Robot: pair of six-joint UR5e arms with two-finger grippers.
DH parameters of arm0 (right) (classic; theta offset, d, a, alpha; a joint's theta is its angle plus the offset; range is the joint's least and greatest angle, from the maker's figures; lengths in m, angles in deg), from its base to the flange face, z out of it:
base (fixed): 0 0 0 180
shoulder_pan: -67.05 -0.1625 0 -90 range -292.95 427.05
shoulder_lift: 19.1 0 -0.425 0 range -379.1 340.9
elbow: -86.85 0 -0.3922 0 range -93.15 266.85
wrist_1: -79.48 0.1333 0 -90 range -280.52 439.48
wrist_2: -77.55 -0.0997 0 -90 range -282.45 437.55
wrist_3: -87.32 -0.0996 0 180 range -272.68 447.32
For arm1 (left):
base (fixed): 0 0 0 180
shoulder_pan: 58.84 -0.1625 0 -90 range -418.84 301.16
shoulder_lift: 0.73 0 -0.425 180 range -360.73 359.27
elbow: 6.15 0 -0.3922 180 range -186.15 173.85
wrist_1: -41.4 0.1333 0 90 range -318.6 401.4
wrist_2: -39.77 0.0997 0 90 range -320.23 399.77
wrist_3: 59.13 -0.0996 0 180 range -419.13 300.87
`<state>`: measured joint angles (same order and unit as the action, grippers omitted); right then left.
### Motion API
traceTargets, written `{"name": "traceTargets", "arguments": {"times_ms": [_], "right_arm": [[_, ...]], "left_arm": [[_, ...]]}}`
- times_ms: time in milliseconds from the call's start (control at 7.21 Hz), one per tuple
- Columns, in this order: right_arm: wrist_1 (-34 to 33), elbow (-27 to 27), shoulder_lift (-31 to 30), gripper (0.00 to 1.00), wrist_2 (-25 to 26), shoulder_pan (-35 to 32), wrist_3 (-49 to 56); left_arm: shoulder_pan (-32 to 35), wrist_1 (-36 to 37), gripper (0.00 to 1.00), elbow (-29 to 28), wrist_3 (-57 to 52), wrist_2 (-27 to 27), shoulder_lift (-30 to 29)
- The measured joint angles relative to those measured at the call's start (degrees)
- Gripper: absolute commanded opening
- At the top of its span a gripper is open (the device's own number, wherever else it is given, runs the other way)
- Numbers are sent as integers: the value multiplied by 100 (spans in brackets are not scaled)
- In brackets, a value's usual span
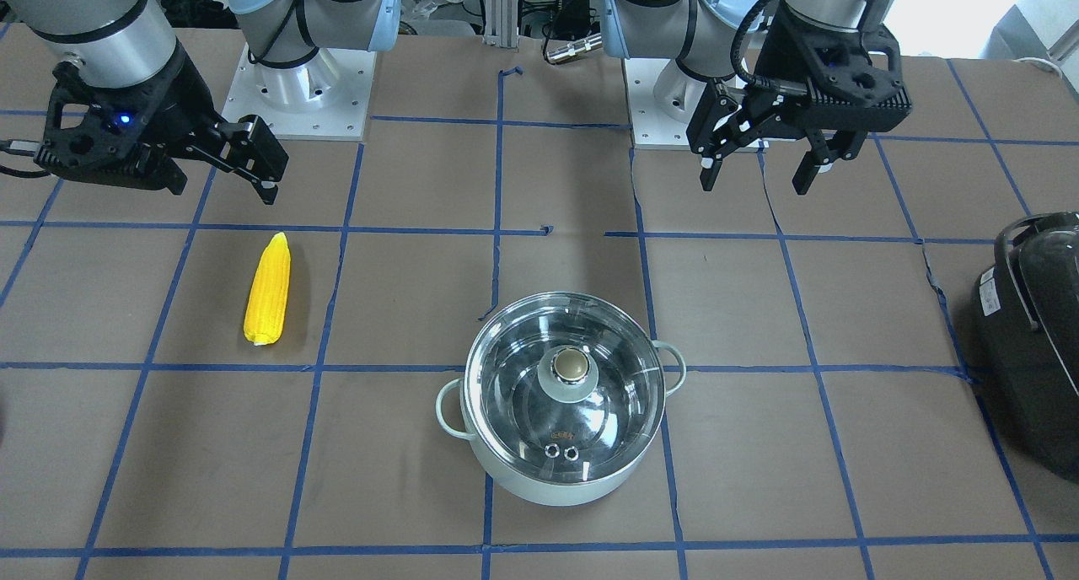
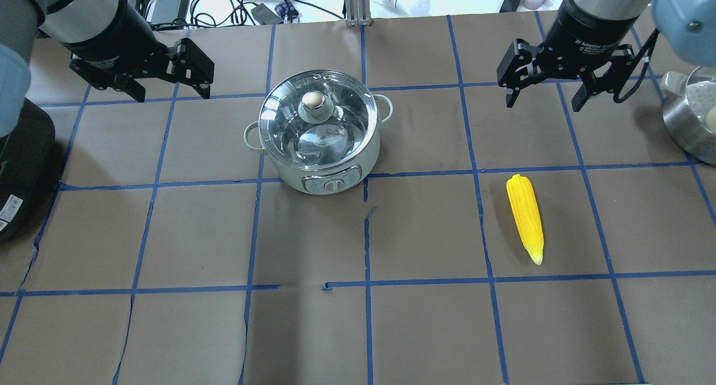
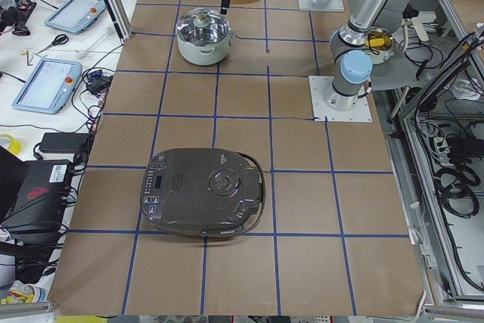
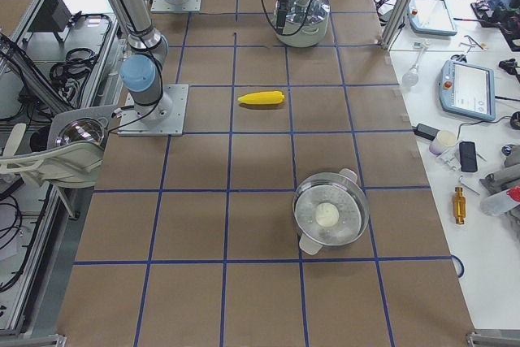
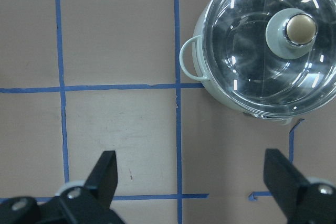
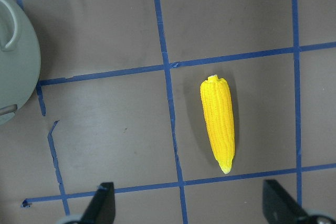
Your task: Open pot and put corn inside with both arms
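The mint-green pot [image 2: 330, 179] stands left of the table's middle with its glass lid [image 2: 316, 116] on, knob up; it also shows in the front view [image 1: 563, 477] and the left wrist view [image 5: 210, 77]. The yellow corn [image 2: 526, 217] lies flat on the right side, also seen in the front view [image 1: 268, 289] and the right wrist view [image 6: 218, 121]. My left gripper [image 2: 172, 94] hovers open and empty, left of the pot and apart from it. My right gripper [image 2: 542, 104] hovers open and empty, beyond the corn's blunt end.
A black rice cooker [image 1: 1033, 335] sits at the table's end on my left. A steel pot [image 2: 691, 116] with a white object inside sits at the end on my right. Blue tape lines grid the brown table [image 2: 391, 318].
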<state>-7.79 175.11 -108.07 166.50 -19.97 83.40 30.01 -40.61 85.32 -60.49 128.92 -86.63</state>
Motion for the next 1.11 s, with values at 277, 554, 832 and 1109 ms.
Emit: {"name": "traceTargets", "arguments": {"times_ms": [277,554,832,1109], "right_arm": [[0,4,1,100,0,0,-5],[0,4,-3,100,0,0,-6],[0,6,1,100,0,0,2],[-2,7,2,100,-3,0,4]], "left_arm": [[1,-5,100,-68,32,24,-73],[-13,-151,100,-337,40,34,-174],[-21,-445,100,-648,41,23,-314],[-18,-507,100,-718,47,-14,-371]]}}
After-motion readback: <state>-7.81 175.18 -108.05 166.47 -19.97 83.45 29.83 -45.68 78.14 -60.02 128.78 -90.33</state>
